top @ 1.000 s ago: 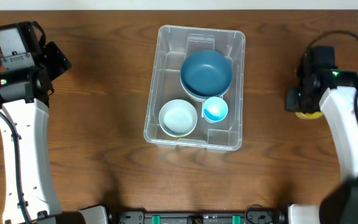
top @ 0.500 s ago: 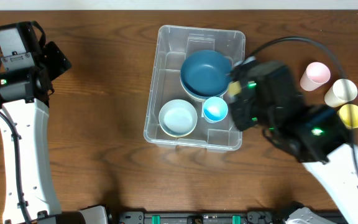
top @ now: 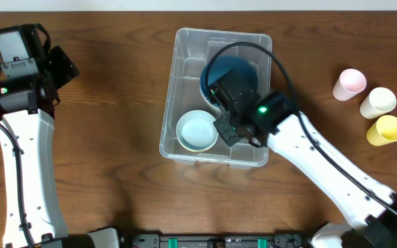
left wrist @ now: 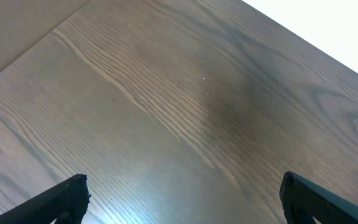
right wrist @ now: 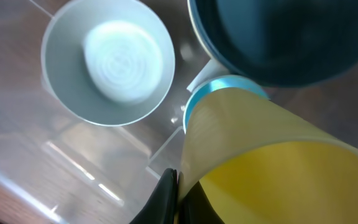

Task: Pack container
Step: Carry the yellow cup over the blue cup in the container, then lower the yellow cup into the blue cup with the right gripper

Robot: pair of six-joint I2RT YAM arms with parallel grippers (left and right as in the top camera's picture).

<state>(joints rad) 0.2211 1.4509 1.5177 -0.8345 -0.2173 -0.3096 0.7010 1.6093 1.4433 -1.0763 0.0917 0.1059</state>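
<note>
The large clear rectangular plastic container (top: 173,103) sits in the middle of the brown wooden surface (top: 116,103), directly beneath the right hand (right wrist: 178,186). That hand is clenched on the wall of a yellow plastic cup (right wrist: 260,155), whose narrow end points down at a small light-blue cup (right wrist: 225,84) inside the container; contact between them cannot be told. A pale white bowl (top: 197,131) lies left of the hand and a dark blue bowl (right wrist: 278,37) just beyond it, both inside. Well to the hand's right stand a pink cup (top: 351,83), a cream cup (top: 378,102) and a second yellow cup (top: 386,129). The left hand (left wrist: 182,196) hangs released, jaws wide, over bare wood.
</note>
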